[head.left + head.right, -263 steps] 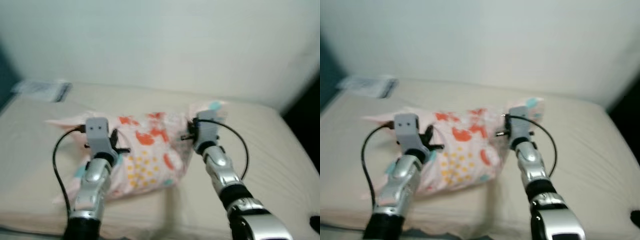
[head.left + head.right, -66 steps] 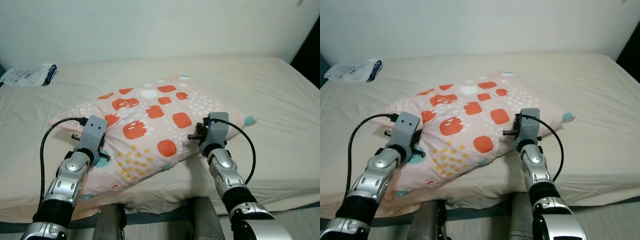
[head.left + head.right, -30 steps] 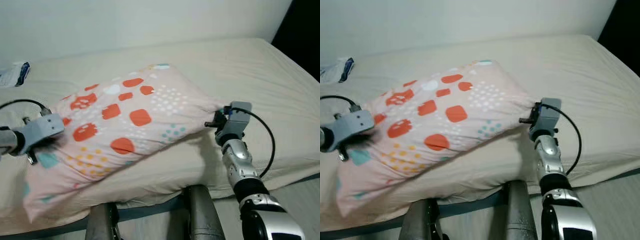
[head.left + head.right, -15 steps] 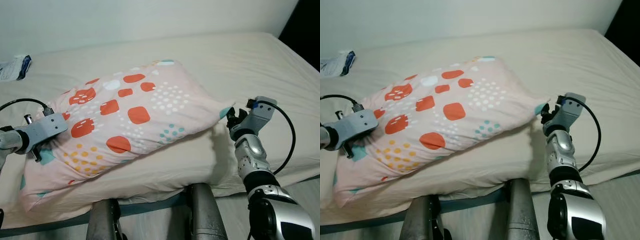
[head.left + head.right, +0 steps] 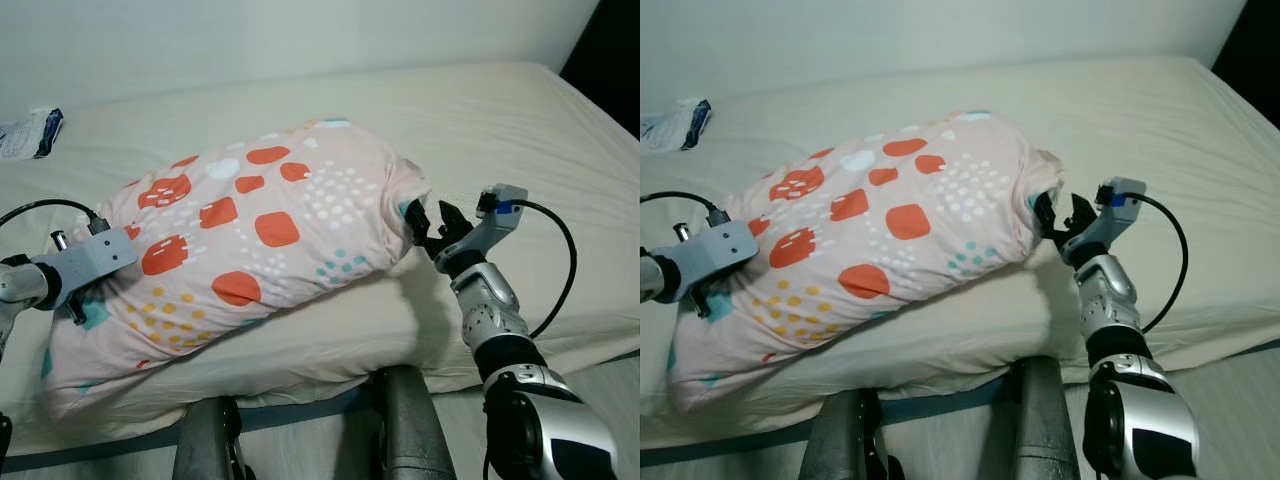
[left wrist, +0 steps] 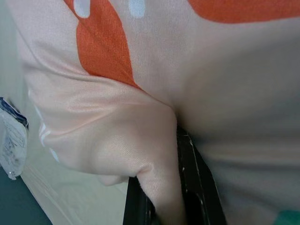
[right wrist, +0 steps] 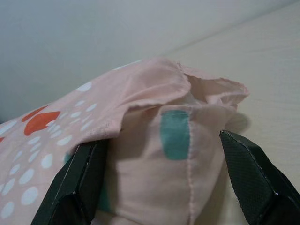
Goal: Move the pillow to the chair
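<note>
So the pillow (image 5: pixel 255 235), pink with orange squares, white dots and a few teal spots, lies slantwise across the front part of the bed (image 5: pixel 520 130), with its lower end resting near the bed's front edge. Not much else around: a white plastic packet (image 5: pixel 28 131) sits way off at the bed's far left corner against the pale wall (image 5: pixel 300 35), well apart from everything, and two grey rounded things (image 5: pixel 400 420) poke up just below the front edge of the mattress. Nothing stands between the grippers and the pillow. The left gripper (image 6: pixel 168 187) comes in from the left side, arm stretched almost level with its cable looping behind it, and its jaws are pinched onto a bunched fold of the pillow's fabric near the lower left end; you can see the cloth squeezed right between the black fingers (image 6: pixel 194 183) in the left wrist view. The right gripper (image 5: pixel 1058 222) reaches up from the front edge, forearm angled toward the pillow's right end, jaws spread wide on either side of the puckered corner with the teal patch (image 7: pixel 176 133).
</note>
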Robot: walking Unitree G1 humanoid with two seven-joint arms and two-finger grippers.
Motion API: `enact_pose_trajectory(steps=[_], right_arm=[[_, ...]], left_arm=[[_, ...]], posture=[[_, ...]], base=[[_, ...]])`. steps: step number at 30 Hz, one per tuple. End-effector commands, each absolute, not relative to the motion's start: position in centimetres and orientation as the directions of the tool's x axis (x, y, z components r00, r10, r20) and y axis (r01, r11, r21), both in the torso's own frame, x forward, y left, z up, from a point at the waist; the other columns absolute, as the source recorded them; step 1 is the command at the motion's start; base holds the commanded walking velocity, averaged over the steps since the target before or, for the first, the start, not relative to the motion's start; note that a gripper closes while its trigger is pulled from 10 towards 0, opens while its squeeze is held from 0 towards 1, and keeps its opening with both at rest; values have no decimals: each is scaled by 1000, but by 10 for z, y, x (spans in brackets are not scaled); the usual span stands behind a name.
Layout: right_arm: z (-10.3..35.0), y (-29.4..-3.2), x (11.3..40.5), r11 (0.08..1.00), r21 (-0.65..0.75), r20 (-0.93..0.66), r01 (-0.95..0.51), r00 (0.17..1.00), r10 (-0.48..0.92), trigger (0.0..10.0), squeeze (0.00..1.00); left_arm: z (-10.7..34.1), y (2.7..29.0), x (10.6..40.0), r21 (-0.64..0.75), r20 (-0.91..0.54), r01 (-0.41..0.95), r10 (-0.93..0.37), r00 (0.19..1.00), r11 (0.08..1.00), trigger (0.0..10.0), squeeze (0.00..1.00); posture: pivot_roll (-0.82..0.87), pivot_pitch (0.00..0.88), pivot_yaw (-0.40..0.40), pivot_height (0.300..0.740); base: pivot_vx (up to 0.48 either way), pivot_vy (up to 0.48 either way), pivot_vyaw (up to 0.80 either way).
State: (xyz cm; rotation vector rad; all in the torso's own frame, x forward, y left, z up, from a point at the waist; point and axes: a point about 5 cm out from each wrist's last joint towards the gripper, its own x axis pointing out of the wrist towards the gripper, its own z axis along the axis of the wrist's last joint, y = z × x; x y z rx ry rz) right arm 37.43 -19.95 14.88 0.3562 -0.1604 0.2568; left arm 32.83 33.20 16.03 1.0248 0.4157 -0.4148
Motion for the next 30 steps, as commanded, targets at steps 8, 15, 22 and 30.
enact_pose_trajectory(steps=[8,15,22,30], right_arm=[[145,-196,376,914,289,152,-286,956,251,10000,1000],[114,-213,370,970,235,-83,-66,993,88,10000,1000],[106,-215,369,964,263,-143,27,990,11,10000,251],[119,-169,380,924,320,-75,-208,967,244,10000,0]], left_arm=[[146,334,322,699,-556,546,-129,821,463,10000,0],[140,325,324,685,-560,565,-163,812,460,10000,0],[138,323,323,682,-560,570,-173,810,458,10000,0],[143,320,327,700,-538,550,-171,825,455,10000,0]], posture=[[70,221,19,553],[79,223,28,553],[86,227,32,553],[101,227,30,553]], base=[[0,0,0],[0,0,0],[0,0,0],[0,0,0]])
